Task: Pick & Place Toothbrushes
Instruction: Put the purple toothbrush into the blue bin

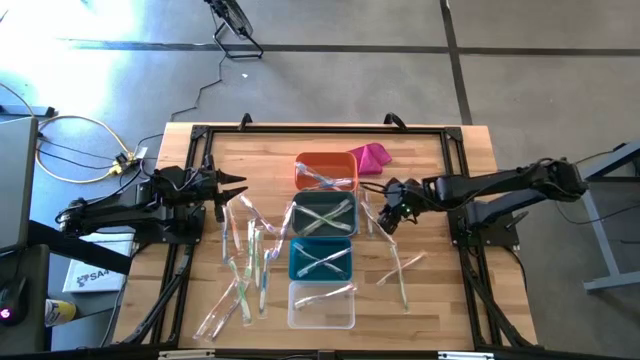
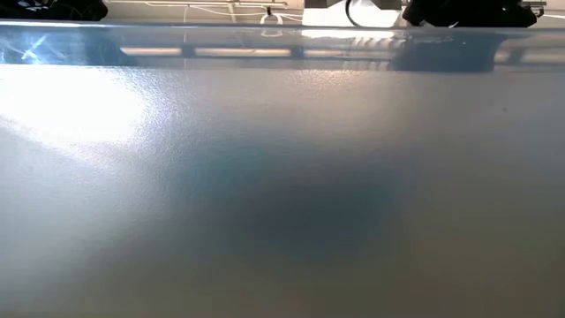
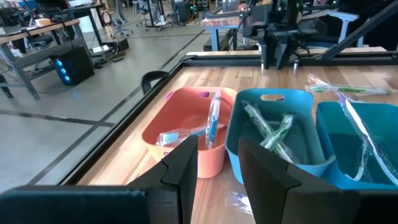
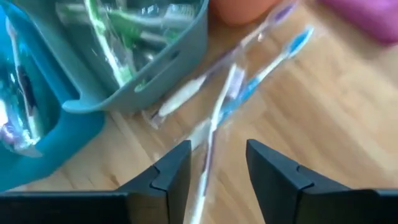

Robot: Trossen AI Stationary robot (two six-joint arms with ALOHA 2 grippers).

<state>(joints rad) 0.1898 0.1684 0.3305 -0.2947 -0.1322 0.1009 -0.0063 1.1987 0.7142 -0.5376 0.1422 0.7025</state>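
Wrapped toothbrushes lie loose on the wooden table: a cluster at the left, a few at the right, and a crossed few beside the grey bin. More toothbrushes lie inside the orange, grey, teal and clear bins. My right gripper is open and slants down over the crossed few, its fingers on either side of a purple-and-white one without touching it. My left gripper waits open to the left of the bins, facing them.
The bins stand in one column down the table's middle. A magenta cloth lump lies right of the orange bin. A black frame runs round the table edges. The low view shows mostly a blurred grey surface.
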